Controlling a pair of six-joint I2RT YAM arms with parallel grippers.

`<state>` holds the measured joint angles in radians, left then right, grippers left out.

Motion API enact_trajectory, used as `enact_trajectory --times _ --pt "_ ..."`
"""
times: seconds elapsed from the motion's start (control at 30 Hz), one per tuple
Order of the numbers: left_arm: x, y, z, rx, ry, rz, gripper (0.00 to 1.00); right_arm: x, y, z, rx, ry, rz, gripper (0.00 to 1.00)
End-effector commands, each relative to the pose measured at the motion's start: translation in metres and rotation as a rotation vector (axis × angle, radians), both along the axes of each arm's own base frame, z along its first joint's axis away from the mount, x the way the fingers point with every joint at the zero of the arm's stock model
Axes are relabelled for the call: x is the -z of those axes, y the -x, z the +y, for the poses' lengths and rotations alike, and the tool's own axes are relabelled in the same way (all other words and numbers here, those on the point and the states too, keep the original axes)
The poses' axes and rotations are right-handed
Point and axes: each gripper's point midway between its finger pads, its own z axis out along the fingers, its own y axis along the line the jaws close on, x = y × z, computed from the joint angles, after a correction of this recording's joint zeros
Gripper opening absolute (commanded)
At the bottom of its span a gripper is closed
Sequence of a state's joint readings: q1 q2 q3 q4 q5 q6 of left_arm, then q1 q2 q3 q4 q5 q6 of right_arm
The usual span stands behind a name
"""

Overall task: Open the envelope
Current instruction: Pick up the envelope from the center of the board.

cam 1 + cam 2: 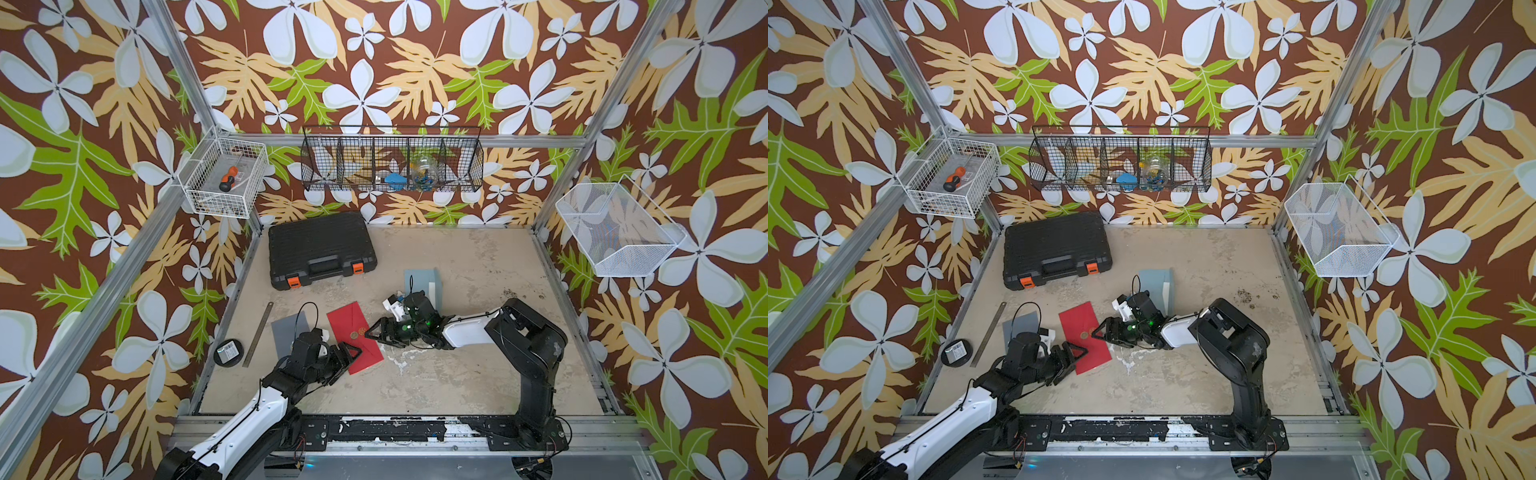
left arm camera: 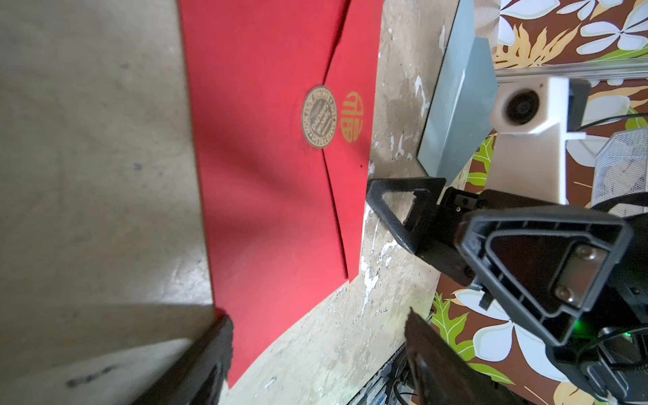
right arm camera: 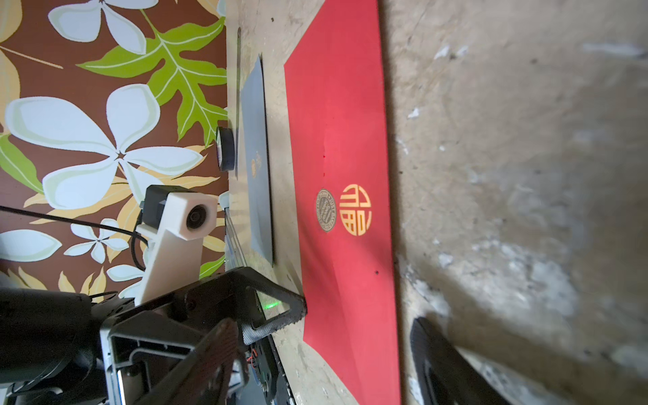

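Both pincers (image 1: 351,353) (image 1: 374,332) wide, empty, flanking envelope (image 1: 353,336)

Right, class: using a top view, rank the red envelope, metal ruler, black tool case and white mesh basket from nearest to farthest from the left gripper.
1. Red envelope, under the left gripper.
2. Metal ruler, table's left edge.
3. Black tool case, back-left corner.
4. White mesh basket, on the right wall.

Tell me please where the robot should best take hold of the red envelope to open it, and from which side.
Probably the pointed flap of the red envelope, near the round seal. The envelope lies flat and closed on the table, so only the flap's free edge can be lifted. Come low from the left gripper side, sliding one finger under that edge, while the right gripper holds the envelope down.
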<state>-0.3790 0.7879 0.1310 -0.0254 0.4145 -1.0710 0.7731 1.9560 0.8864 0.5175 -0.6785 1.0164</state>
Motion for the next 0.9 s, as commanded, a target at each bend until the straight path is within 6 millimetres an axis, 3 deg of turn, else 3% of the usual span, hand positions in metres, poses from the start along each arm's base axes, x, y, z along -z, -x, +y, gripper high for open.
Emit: enact_trajectory --times 0.0,0.2,0.43,0.87 --pt "0.028 0.017 0.016 -0.035 -0.092 0.113 0.79 0.023 0.007 -0.008 0.011 0.077 0.069 0.79" --pt "0.030 0.017 0.016 -0.027 -0.096 0.118 0.79 0.019 0.009 -0.003 -0.004 0.051 0.069 0.77" --pt "0.030 0.017 0.016 -0.031 -0.099 0.114 0.79 0.001 0.010 0.005 -0.030 -0.035 0.053 0.74" --pt "0.029 0.014 0.016 -0.027 -0.101 0.103 0.79 0.007 0.012 0.016 -0.077 -0.089 0.061 0.51"
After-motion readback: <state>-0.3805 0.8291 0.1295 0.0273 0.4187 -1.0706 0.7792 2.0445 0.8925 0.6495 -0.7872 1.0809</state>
